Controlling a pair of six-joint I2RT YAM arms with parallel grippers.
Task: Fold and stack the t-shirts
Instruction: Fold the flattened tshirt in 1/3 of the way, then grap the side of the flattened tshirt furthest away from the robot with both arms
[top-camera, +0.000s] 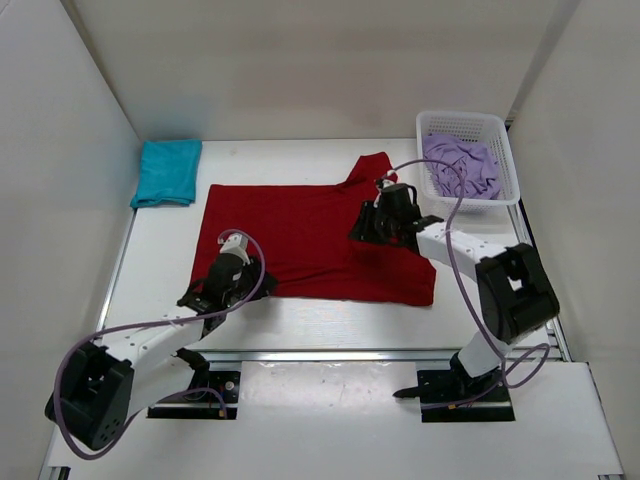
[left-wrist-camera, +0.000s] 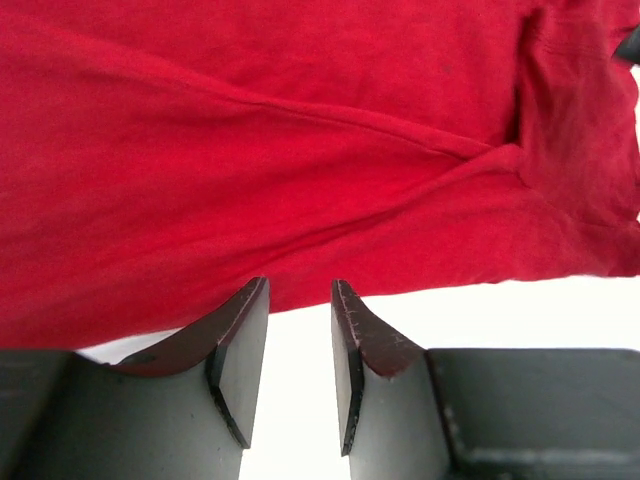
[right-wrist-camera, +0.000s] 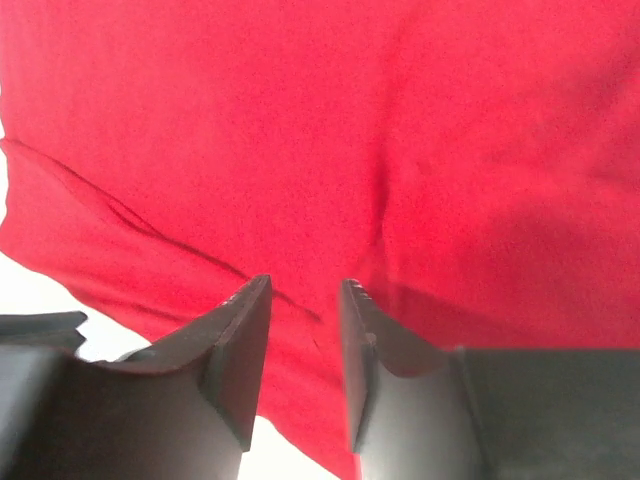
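Top external view, dark red t-shirt (top-camera: 300, 235): here it is, centre of the table (top-camera: 170, 270), spread flat and wide, one sleeve poking out at the far edge, with no fold in it yet by the look of things.
Teal t-shirt (top-camera: 167, 172): tucked away at the far left corner as a neat flat rectangle. That one reads as folded and set down, the base of the stack.
Lilac t-shirt (top-camera: 462, 165): bunched up in the white mesh basket (top-camera: 462, 116) at the far right, well apart from the other two and not laid out at all.
Left gripper (left-wrist-camera: 300, 290): at the near left hem of the red shirt, jaws spread, bare table showing between them and the hem just beyond the tips. Nothing is pinched.
Right gripper (right-wrist-camera: 302, 285): low over the right-hand part of the red shirt, jaws apart with red cloth showing through the gap. No pinch that I can make out.
Progress: I'd call it one shirt of three finished. The red shirt is laid out and ready for its first fold.
Left to do: fold the red shirt, place it on the teal one, then lift out, fold and stack the lilac one.
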